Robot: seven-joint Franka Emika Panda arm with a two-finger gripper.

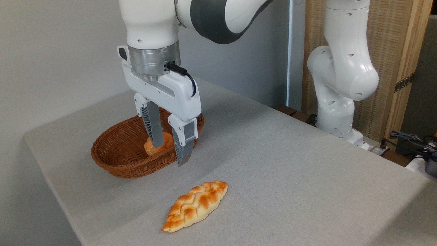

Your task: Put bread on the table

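Your claw [169,154] hangs released and empty over the near rim of the basket [112,164], while the bread [195,206] already lies flat on the table [290,164], apart from it toward the front-right, long axis running lower-left to upper-right.

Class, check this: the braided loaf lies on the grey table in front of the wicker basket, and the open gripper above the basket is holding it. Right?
Not quite. The camera view shows the gripper open and empty; the braided loaf lies free on the grey table, in front of the wicker basket.
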